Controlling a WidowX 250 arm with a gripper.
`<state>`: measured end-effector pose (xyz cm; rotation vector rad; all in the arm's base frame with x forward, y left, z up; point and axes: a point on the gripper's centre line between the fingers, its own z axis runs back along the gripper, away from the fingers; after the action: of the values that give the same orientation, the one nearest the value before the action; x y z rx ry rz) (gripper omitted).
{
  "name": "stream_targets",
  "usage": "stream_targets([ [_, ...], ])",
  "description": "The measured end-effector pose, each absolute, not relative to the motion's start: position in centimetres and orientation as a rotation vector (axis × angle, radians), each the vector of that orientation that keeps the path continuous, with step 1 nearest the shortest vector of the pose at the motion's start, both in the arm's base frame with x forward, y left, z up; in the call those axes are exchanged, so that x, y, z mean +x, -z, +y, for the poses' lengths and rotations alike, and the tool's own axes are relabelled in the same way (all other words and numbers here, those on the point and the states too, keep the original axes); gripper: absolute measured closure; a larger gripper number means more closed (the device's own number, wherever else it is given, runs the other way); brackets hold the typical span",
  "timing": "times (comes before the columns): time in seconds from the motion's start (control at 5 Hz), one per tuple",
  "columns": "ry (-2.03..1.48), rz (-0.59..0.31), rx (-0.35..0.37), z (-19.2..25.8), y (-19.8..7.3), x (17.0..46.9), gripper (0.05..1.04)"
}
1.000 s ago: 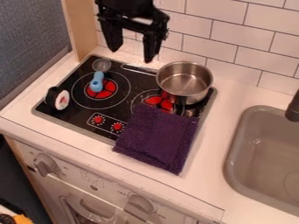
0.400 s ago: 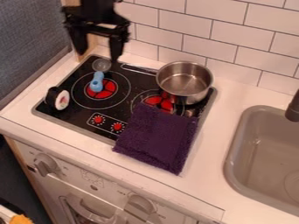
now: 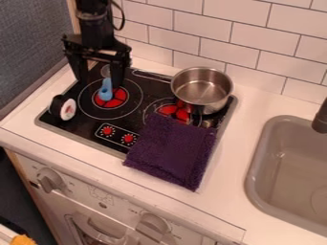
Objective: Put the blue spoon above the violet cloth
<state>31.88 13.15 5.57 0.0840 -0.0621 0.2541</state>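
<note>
My gripper hangs over the back left of the stove, open, with its two fingers apart and nothing held between them. The blue spoon lies on the left burner, its blue handle toward the front and its clear bowl toward the back, partly behind the gripper. One fingertip is close to the handle in the view; whether they touch I cannot tell. Folded flat, the violet cloth covers the stove's front right corner and part of the white counter.
A steel pot stands on the back right of the stove, its handle pointing left. A sushi-like toy sits at the stove's left edge. To the right is a grey sink with a dark faucet. White tiles rise behind.
The gripper has moved left and then lower, down toward the spoon, staying open. Spoon, cloth and pot have kept their places. The orange thing at the lower left corner has shifted slightly.
</note>
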Motion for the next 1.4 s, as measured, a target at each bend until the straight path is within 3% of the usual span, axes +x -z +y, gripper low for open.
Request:
stream_targets([
  [0.6,-0.345,0.002,0.123,14.7,-2.3,33.1,0.083],
  [0.8,-0.381,0.019,0.125,15.3,-1.7,32.8,0.133],
  [1.2,-0.391,0.025,0.127,15.4,-1.4,32.3,0.67],
  [1.4,-0.383,-0.023,0.123,14.8,-4.1,31.6,0.673],
])
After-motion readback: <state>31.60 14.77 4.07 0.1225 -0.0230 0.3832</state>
